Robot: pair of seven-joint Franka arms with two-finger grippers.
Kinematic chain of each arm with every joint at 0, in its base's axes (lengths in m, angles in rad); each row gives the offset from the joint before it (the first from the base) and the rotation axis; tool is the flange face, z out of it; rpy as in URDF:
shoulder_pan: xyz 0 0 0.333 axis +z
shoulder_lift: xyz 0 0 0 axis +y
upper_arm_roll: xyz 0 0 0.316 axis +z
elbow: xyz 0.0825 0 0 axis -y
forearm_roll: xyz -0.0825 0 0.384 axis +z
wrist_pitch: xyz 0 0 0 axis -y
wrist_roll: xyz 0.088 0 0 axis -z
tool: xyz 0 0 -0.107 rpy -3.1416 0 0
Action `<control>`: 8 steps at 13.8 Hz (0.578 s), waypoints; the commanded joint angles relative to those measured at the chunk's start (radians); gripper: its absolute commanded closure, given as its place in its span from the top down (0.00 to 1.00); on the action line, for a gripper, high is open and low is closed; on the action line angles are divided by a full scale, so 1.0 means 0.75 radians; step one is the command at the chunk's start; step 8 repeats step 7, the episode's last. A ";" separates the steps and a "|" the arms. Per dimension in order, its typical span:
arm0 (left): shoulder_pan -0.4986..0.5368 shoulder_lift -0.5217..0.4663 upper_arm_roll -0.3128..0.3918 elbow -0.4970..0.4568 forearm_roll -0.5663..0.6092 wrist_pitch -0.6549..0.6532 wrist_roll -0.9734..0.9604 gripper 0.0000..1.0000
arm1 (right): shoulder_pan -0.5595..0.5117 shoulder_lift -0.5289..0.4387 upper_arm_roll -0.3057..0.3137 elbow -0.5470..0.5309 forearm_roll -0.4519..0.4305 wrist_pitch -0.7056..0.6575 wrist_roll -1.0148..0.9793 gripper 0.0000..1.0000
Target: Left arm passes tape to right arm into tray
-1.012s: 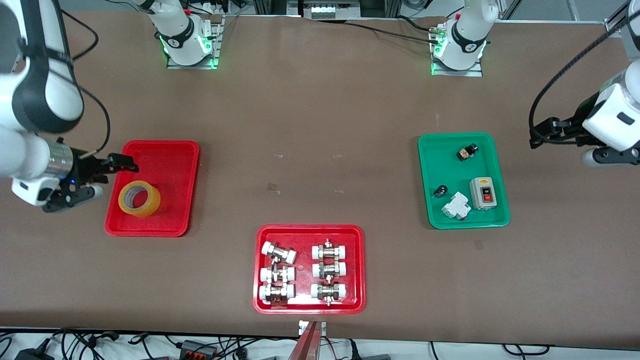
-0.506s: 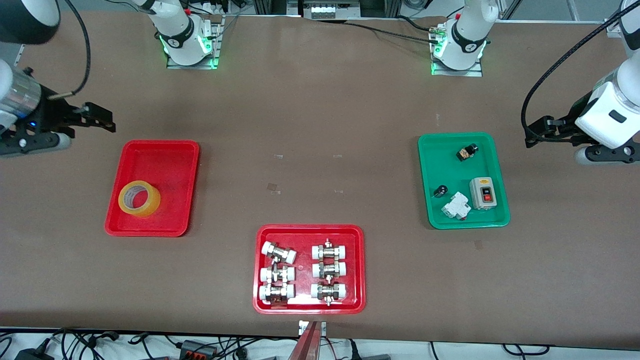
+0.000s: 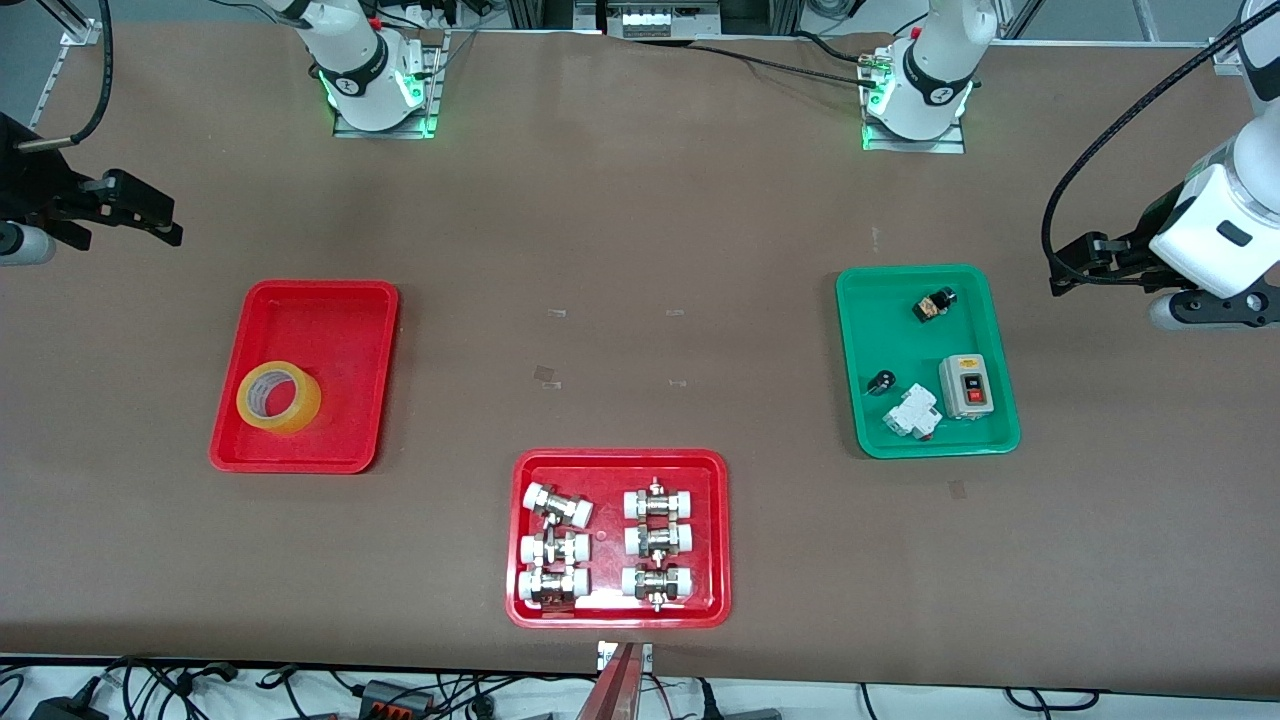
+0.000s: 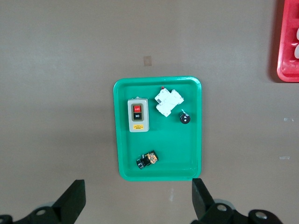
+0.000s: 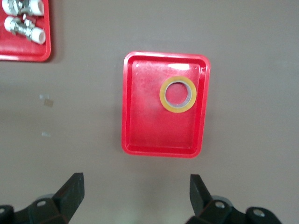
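Red plastic tray of white-capped fittings (image 3: 618, 612) sits at the table's (image 3: 640, 230) near edge, middle. Farther in, toward the right arm's end, the plain red tray (image 3: 330, 300) holds the tape (image 3: 278, 397), lying flat in the tray's near corner on the side toward that end. Green tray (image 3: 870, 300) with small electrical parts lies toward the left arm's end. Right gripper (image 3: 150, 215) hangs over the table by the plain red tray, fingers spread wide, empty. Left gripper (image 3: 1075, 265) hangs over bare table beside the green tray, fingers wide apart, empty.
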 commanded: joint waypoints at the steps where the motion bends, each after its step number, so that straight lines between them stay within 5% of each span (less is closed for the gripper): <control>1: -0.008 -0.021 0.003 -0.026 -0.018 0.019 0.003 1.00 | -0.006 -0.178 0.001 -0.270 -0.018 0.195 0.051 1.00; 8: -0.008 -0.018 0.001 -0.023 -0.024 0.019 0.003 1.00 | -0.016 -0.135 -0.001 -0.197 -0.004 0.122 0.021 1.00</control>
